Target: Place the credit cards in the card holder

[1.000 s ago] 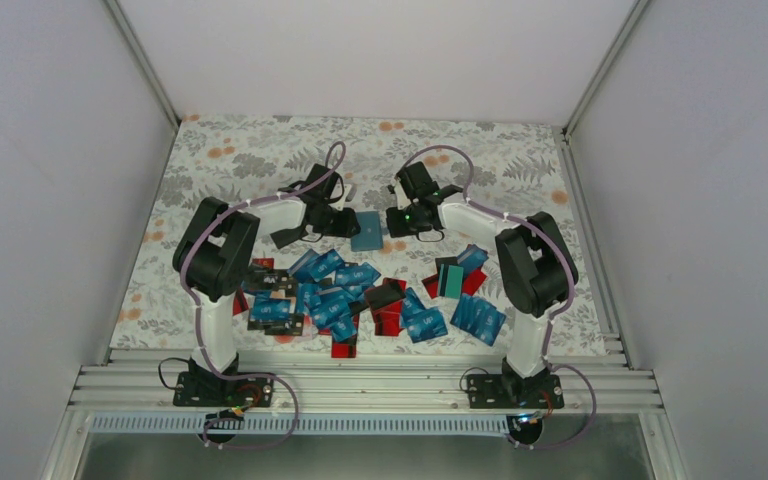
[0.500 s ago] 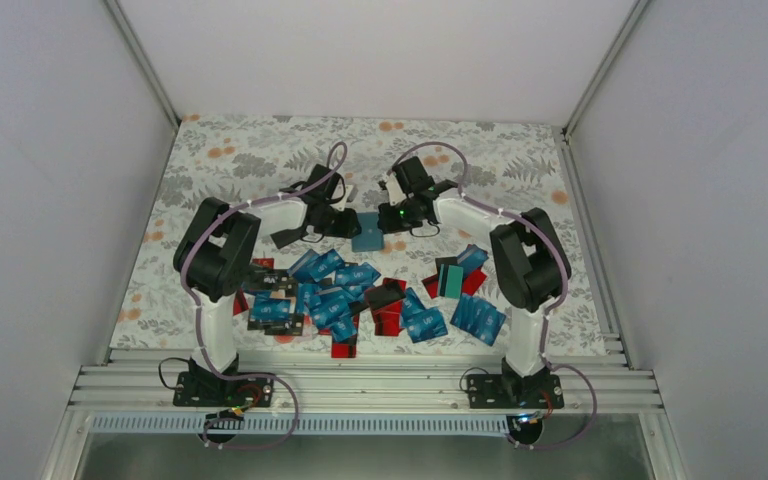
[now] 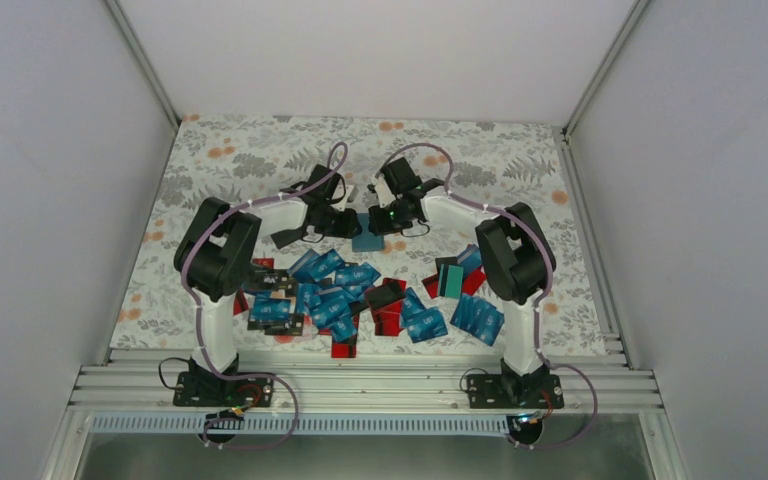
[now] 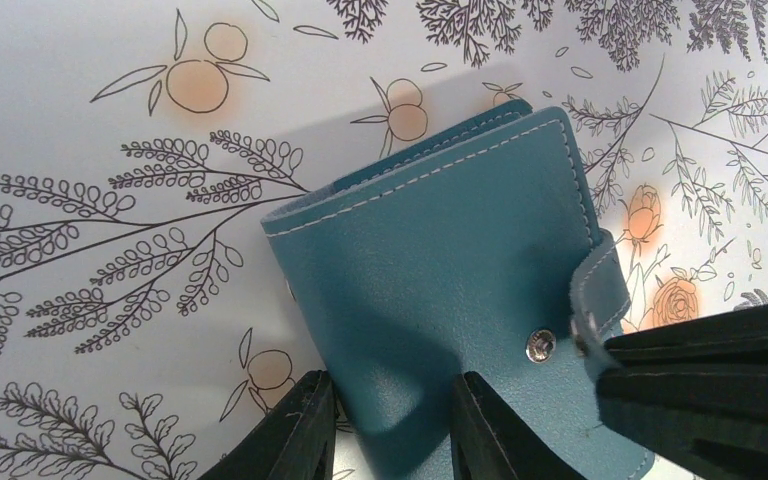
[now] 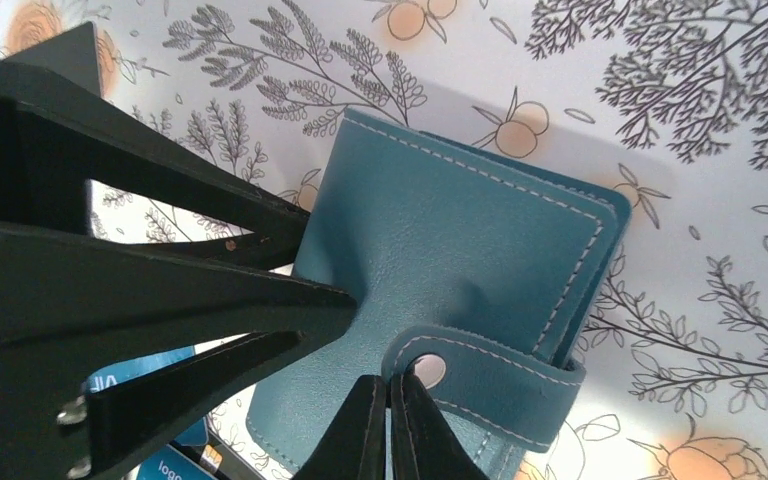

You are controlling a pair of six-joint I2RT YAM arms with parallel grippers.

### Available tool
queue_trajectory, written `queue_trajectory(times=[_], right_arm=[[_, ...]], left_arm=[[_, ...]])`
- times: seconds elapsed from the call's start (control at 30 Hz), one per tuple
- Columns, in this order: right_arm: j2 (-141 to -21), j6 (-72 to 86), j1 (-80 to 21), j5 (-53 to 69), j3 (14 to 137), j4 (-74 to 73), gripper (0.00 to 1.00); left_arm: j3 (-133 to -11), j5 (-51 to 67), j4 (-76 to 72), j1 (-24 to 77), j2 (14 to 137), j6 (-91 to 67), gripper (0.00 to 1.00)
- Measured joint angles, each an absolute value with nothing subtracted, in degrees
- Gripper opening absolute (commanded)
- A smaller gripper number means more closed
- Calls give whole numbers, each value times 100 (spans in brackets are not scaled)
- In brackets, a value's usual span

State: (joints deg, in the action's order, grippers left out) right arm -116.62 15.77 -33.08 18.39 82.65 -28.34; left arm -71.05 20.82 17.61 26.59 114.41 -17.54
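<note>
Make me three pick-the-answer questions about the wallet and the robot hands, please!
1. Where does the card holder lie? A on the card pile; B between both grippers; C off the table.
2. What colour is it? A red; B black; C teal-blue.
3. How is the right gripper? A shut at the strap; B wide open; C out of sight.
Answers: 1 B: the top view shows it between the left gripper and the right one. 2 C: both wrist views show a teal-blue cover. 3 A: its fingertips meet at the strap.
</note>
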Motion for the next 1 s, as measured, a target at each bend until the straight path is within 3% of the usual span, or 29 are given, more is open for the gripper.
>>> queue_trajectory(times=[1.0], right_arm=[[-12070, 1487, -3411, 1800, 8667, -3116, 4]], left_arm=[[-7159, 2150, 1758, 2661, 11493, -1715, 29]])
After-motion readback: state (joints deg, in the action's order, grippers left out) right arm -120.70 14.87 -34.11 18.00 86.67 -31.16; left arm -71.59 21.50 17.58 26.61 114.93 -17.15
